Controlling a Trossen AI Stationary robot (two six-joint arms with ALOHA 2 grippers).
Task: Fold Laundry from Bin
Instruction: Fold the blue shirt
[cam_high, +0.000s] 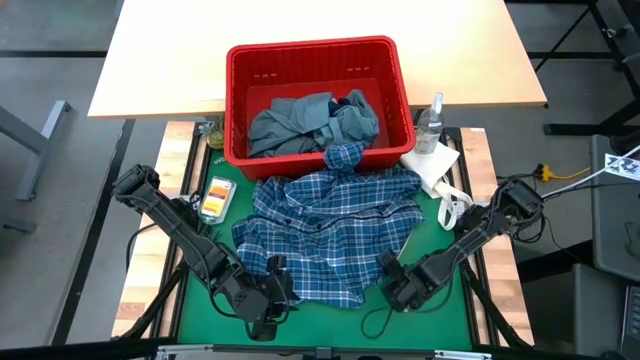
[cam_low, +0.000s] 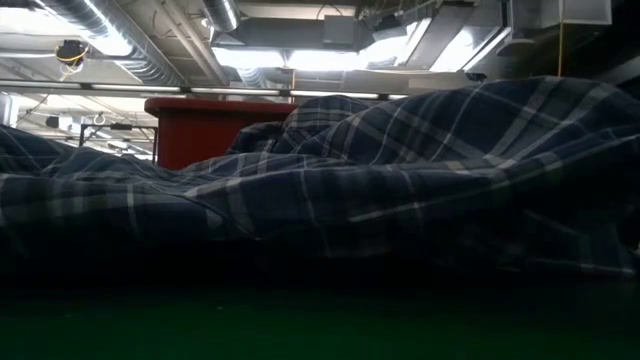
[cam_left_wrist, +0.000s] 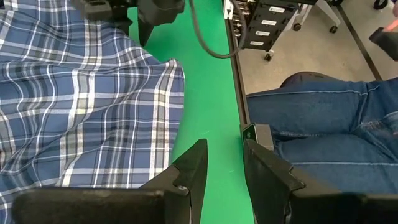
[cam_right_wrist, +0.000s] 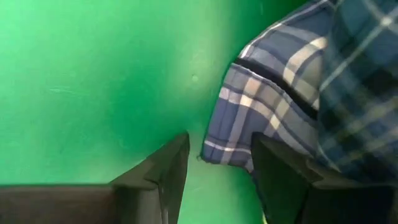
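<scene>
plaid shirt (cam_high: 330, 230): spread rumpled on the green mat (cam_high: 440, 300) of the worktop, just near of the bin; collar end touching the bin's near wall, so judged freshly pulled out for flattening.
bin (cam_high: 315, 52): red, at the far middle of the mat; grey-blue garment (cam_high: 290, 125) and a dark one (cam_high: 355, 105) left inside, judged queued for later folds.
left gripper (cam_high: 268, 305): low at the shirt's near-left hem; in its wrist view the fingers (cam_left_wrist: 186, 174) are parted over bare mat just beside the cloth edge, nothing grasped.
right gripper (cam_high: 400, 285): low at the near-right hem; fingers (cam_right_wrist: 168, 168) parted with a plaid corner (cam_right_wrist: 249, 124) just beyond the tips, not yet pinched.
why placed so: both grippers set at opposite near corners, judged ready to take the hem and tug the shirt flat.
task stage: early; shirt unfolded, still creased.
risk: corner may slip if pinched shallow.
other: spray bottle (cam_high: 432, 118) and white paper towel (cam_high: 432, 165) at right of the bin, clear of the fold area.
</scene>
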